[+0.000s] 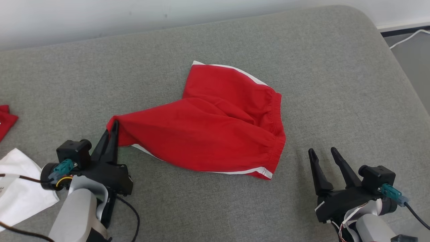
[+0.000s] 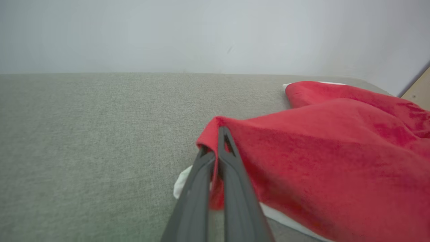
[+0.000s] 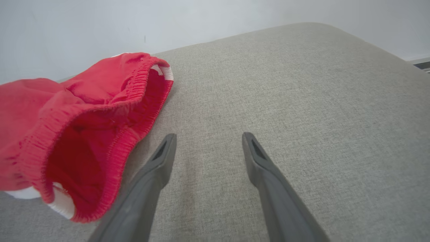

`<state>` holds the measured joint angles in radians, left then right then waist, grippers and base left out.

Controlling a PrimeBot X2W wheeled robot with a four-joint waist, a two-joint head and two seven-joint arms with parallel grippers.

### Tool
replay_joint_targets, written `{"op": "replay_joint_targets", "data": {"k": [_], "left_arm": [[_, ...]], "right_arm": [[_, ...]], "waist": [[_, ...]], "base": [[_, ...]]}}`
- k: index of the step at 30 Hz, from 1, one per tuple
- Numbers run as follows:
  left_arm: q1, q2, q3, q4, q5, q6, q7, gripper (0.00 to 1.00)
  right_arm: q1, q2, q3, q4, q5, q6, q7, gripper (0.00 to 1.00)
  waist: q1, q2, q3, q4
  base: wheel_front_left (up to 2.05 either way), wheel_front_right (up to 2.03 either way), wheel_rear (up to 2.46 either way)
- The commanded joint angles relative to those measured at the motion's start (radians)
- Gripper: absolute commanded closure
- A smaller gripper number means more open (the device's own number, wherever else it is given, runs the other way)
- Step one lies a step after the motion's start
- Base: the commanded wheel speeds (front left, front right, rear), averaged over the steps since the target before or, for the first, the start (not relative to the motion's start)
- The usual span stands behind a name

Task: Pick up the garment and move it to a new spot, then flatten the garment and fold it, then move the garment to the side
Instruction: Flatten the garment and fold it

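Note:
The garment (image 1: 215, 131) is a pair of red shorts with white side stripes, lying crumpled in the middle of the grey cushion. My left gripper (image 1: 115, 127) is shut on the garment's left corner, which is pulled up into a peak. In the left wrist view the red cloth (image 2: 319, 148) folds over the closed left gripper (image 2: 220, 134). My right gripper (image 1: 322, 154) stands open at the lower right, a short way right of the elastic waistband (image 3: 134, 101). In the right wrist view the right gripper (image 3: 208, 137) has only bare cushion between its fingers.
The grey cushion (image 1: 235, 40) ends at a white wall behind and drops off at the right, where a white cable (image 1: 408, 37) lies on the floor. A white cloth (image 1: 20, 188) and part of another red cloth (image 1: 5, 121) lie at the left edge.

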<state>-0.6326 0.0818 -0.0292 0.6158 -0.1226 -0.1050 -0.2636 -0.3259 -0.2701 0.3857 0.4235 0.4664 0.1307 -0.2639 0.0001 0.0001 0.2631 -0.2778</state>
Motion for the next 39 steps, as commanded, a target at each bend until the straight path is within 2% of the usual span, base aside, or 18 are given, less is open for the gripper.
{"op": "replay_joint_targets", "data": {"k": [1,2,8,15,20,25,33,39], "left_arm": [[-0.003,0.005,0.007,0.008,0.006,0.0,-0.001,0.24],[-0.005,0.003,0.013,0.033,0.005,0.003,-0.001,0.0],[0.018,-0.01,0.05,0.052,0.006,0.034,-0.001,0.0],[0.146,-0.028,0.038,-0.078,-0.012,0.018,-0.001,0.0],[0.209,-0.031,-0.019,-0.126,-0.061,0.015,-0.001,0.0],[0.238,-0.031,-0.066,-0.163,-0.088,0.031,-0.001,0.0],[0.259,-0.03,-0.126,-0.185,-0.101,0.036,-0.001,0.0],[0.265,-0.031,-0.148,-0.181,-0.112,0.043,-0.001,0.0]], "right_arm": [[0.0,0.006,0.004,-0.001,0.001,0.0,-0.001,0.0],[0.002,0.009,0.005,-0.004,0.002,0.0,-0.001,0.0],[0.015,0.016,0.037,-0.052,0.026,0.0,-0.001,0.0],[0.026,-0.004,0.135,-0.114,0.113,0.0,-0.001,0.0],[0.001,-0.017,0.194,-0.104,0.166,0.0,-0.001,0.0],[0.002,-0.028,0.189,-0.12,0.202,0.0,-0.001,0.0],[0.078,-0.041,0.103,-0.16,0.244,0.0,-0.001,0.0],[0.076,-0.028,0.152,-0.132,0.265,0.0,-0.001,0.0]], "waist": [[-0.0001,-0.0001,0.002,-0.002],[-0.0001,-0.0001,0.001,-0.002],[-0.0001,-0.0001,-0.022,0.027],[-0.0001,-0.0001,-0.043,0.09],[-0.0001,-0.0001,-0.053,0.133],[-0.0001,-0.0001,-0.068,0.168],[-0.0001,-0.0001,-0.085,0.18],[-0.0001,-0.0001,-0.093,0.179]], "base": [[0.0,0.0,0.0],[0.0,0.0,0.0],[0.0,0.0,0.0],[0.0,0.0,0.0],[0.0,0.0,0.0],[0.0,0.0,0.0],[0.0,0.0,0.0],[0.0,0.0,0.0]]}}
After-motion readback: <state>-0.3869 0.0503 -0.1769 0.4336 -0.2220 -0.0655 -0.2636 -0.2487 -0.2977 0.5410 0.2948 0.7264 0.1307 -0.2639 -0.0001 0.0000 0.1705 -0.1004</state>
